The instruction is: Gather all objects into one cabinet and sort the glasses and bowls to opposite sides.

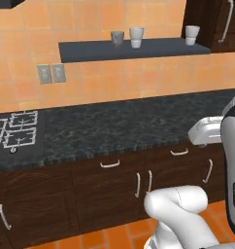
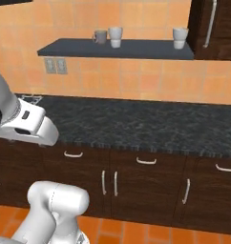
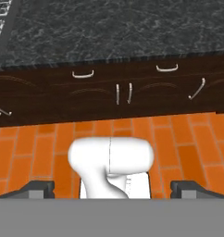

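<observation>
mug: grey-green mug (image 1: 117,37) at left on the shelf (image 1: 90,50), far from the jaws
cups: two pale cups (image 1: 136,36) (image 1: 192,34) mid and right on the shelf
cabinet: tall cabinet (image 1: 221,24) right of shelf, door closed
gripper: gripper (image 3: 112,187) fingers spread wide, nothing held
pose: hand low, looking at the floor (image 3: 35,148) and the base cabinets (image 3: 109,92)

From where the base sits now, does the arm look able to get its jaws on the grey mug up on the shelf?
Probably not yet. The grey mug stands on the high wall shelf, beyond the full depth of the counter. The gripper, jaws open, hangs low, pointing at the floor. Nothing blocks the shelf front, but the base likely needs repositioning.
</observation>
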